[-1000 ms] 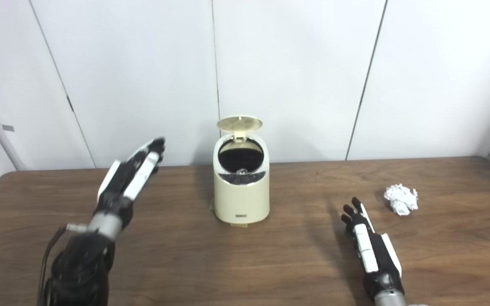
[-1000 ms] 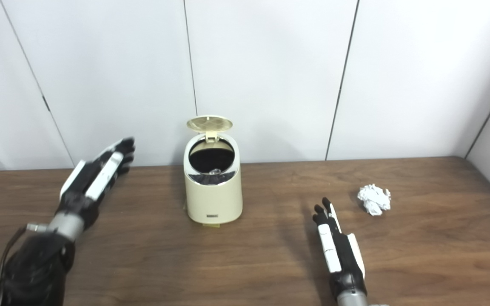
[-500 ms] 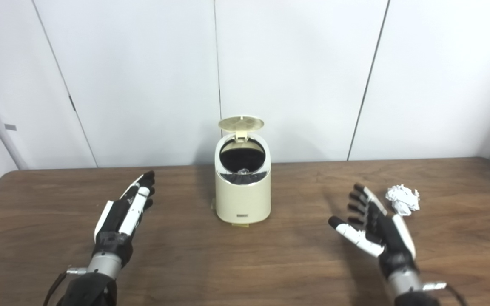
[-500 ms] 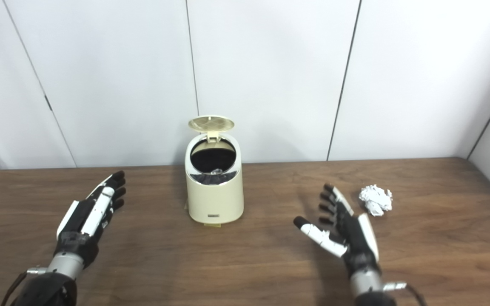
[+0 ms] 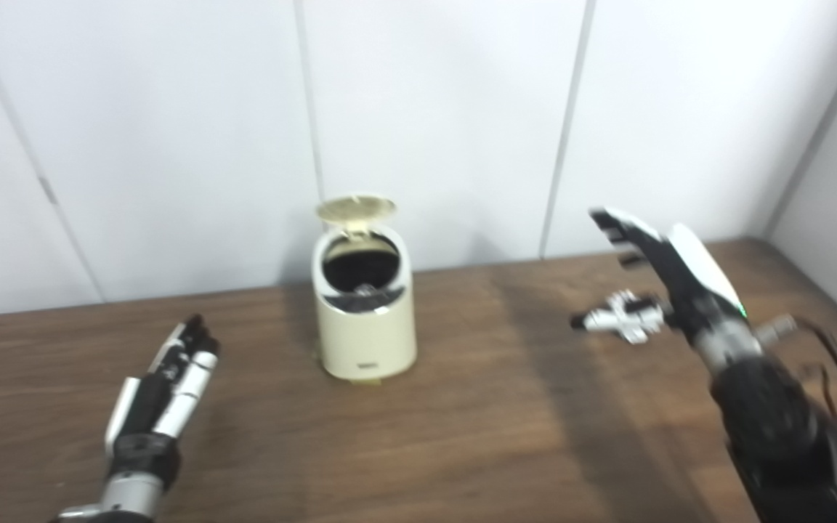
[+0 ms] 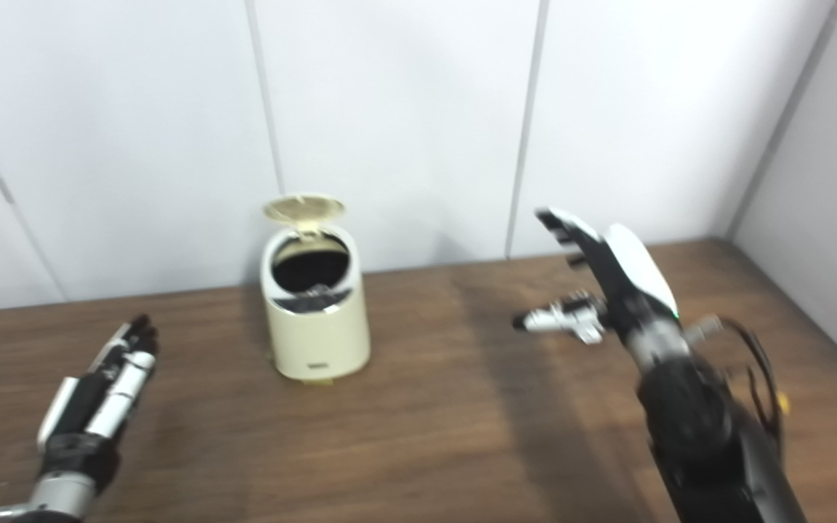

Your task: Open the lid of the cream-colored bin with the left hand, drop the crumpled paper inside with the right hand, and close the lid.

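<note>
The cream-colored bin (image 5: 365, 330) stands at the back middle of the wooden table (image 5: 462, 436). Its round lid (image 5: 356, 208) is tipped up and back, so the dark inside shows. My left hand (image 5: 163, 385) lies low over the table, well to the left of the bin, flat and open, holding nothing. My right hand (image 5: 669, 272) is raised above the table to the right of the bin, open, with the thumb stuck out to the left. The crumpled paper's spot is behind this hand, and I cannot make the paper out clearly.
A white panelled wall (image 5: 433, 109) runs right behind the bin. A side wall (image 6: 825, 181) closes the table's right end. My right forearm (image 5: 782, 428) with its cables covers the near right part of the table.
The camera has swung, shifting the whole picture left. My right hand rose from near the table and now covers the paper's spot. My left hand sank lower and drew back. The lid stays up.
</note>
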Controlling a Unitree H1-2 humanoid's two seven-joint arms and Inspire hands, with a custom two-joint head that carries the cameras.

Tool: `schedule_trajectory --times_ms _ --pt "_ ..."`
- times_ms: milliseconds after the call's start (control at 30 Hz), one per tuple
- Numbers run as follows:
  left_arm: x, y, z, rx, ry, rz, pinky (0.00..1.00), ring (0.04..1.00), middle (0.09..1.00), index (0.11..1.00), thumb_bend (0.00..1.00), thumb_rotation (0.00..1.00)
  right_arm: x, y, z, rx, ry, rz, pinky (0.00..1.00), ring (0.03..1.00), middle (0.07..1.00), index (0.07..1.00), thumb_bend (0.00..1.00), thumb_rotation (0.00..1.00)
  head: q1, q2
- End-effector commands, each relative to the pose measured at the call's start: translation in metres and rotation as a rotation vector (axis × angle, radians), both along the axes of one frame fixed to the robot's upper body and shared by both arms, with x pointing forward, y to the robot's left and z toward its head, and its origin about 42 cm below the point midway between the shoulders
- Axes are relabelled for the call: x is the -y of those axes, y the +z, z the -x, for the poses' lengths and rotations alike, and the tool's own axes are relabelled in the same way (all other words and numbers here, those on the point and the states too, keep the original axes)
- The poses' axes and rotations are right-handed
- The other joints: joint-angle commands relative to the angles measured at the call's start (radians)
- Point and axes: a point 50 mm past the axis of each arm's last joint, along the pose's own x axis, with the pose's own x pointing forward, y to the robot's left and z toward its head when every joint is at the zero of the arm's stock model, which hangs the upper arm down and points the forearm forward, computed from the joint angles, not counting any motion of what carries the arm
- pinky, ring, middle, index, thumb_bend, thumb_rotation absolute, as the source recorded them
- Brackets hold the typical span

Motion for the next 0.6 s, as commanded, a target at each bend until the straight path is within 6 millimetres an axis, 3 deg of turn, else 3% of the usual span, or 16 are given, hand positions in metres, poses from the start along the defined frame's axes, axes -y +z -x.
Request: schedule_trajectory --times_ms 0,67,233,367,567 --pt "-0.004 0.021 -0.007 0.091 -0.005 0.005 1.0 0.988 0.979 1.0 0.52 0.63 0.0 0.031 0.0 0.066 -0.01 0.088 0.67 0.803 0.836 0.855 0.86 0.03 -0.002 0.001" --pt "-0.006 0.022 -0.007 0.091 -0.002 0.006 1.0 0.988 0.981 1.0 0.52 0.63 0.001 0.036 -0.003 0.041 -0.024 0.135 0.67 0.795 0.826 0.849 0.87 0.03 -0.066 0.004" --pt "-0.011 0.028 -0.007 0.092 -0.012 0.015 1.0 0.995 0.984 1.0 0.49 0.64 0.012 0.043 -0.014 -0.035 -0.094 0.243 0.77 0.852 0.829 0.841 0.91 0.0 -0.144 0.006" --pt "-0.016 0.033 -0.006 0.096 -0.019 -0.008 0.99 0.987 0.975 1.0 0.48 0.65 0.021 0.046 -0.026 -0.099 -0.15 0.273 0.8 0.87 0.838 0.846 0.91 0.03 -0.19 0.007" --pt "-0.019 0.039 -0.007 0.09 -0.011 -0.028 0.93 0.942 0.929 0.982 0.48 0.63 0.03 0.05 -0.044 -0.197 -0.224 0.288 0.78 0.902 0.889 0.849 0.9 0.07 -0.223 0.009"
